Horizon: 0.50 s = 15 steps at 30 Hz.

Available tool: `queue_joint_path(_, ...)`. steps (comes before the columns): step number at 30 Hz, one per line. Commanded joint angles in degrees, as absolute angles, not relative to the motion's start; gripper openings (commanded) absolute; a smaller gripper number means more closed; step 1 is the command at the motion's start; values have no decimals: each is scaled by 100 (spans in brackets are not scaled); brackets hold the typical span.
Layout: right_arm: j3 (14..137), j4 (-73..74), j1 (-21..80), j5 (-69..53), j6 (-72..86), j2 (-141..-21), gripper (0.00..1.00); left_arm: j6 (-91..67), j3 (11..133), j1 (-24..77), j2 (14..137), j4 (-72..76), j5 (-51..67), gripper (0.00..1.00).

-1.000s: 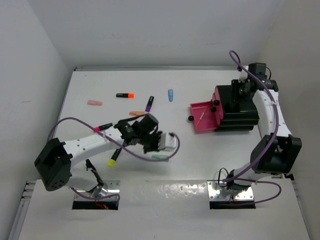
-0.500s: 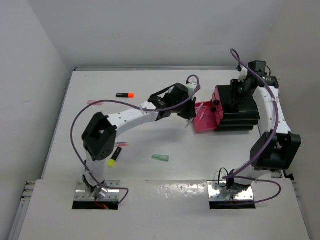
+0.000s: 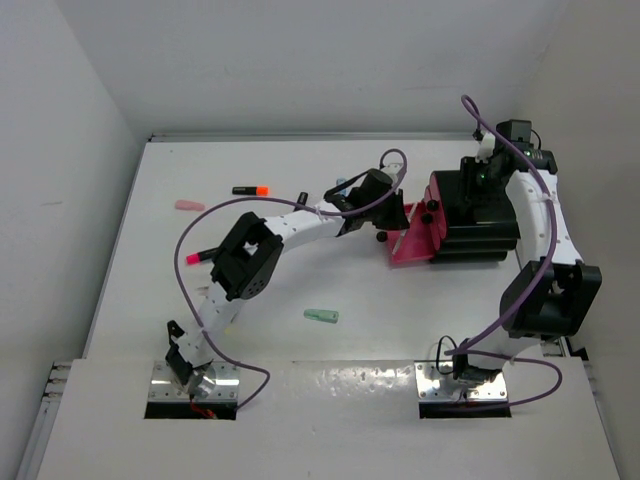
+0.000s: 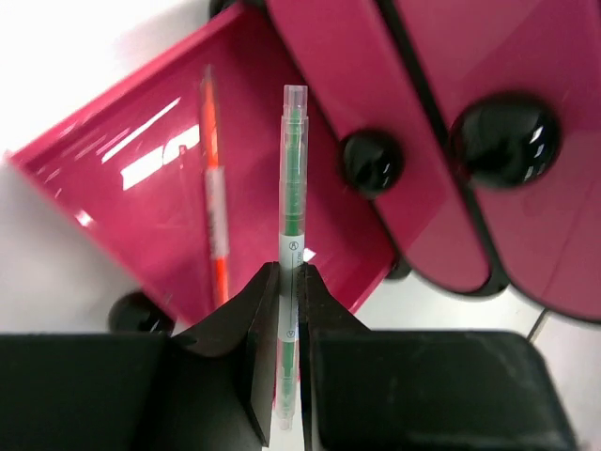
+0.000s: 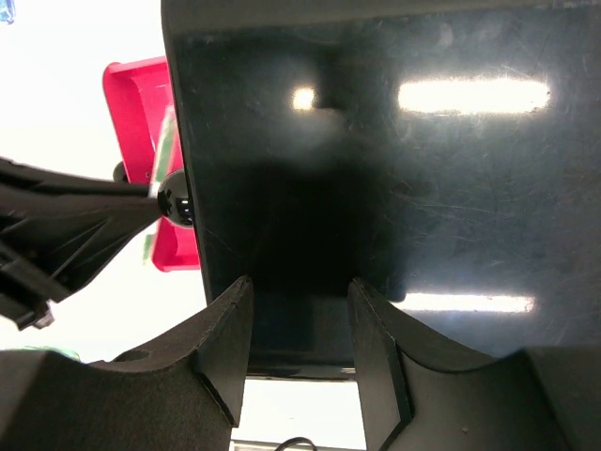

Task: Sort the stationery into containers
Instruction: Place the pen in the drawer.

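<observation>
Stationery in play: a thin clear-barrelled green pen (image 4: pixel 293 188), clamped in the left gripper (image 4: pixel 289 277). The jaws are narrow, pinching the barrel near its lower half, and the tip points out over the open drawer (image 4: pixel 122 202).

Change: a second ago the left arm was folded low at mid-table, by the mint piece (image 3: pixel 321 316). It has since swung across and now reaches the magenta drawer pulled from the black box (image 3: pixel 480 235). My reading is that pickup is done and release comes next.

An orange pen (image 4: pixel 216 207) already lies in that drawer.

The right gripper (image 5: pixel 300 287) sits over the box top with jaws spread and nothing between them. I cannot tell whether it touches the box.

The orange-tipped highlighter (image 3: pixel 250 189) and pink piece (image 3: pixel 189 205) lie well apart on the table, unsorted.
</observation>
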<state>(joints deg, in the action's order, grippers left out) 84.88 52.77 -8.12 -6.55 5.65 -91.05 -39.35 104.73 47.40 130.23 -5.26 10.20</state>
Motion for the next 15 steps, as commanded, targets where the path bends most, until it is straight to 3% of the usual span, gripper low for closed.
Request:
queue_joint_path(1, 8569, 5511, -809, -747, 624, -9255, 45, -4227, 10986, 4711, 13139, 131, 1204, 0)
queue_joint_path(8, 8552, 5493, -800, -773, 642, -9325, 45, -4263, 11259, 4729, 13552, 281, 1187, 1)
queue_joint_path(10, 8569, 5502, -791, -800, 624, -9343, 45, -4263, 11276, 4711, 13631, 272, 1152, 5)
queue_joint_path(15, 8613, 5511, -791, -738, 580, -9352, 45, -4157, 11285, 4685, 13676, 264, 1160, 27)
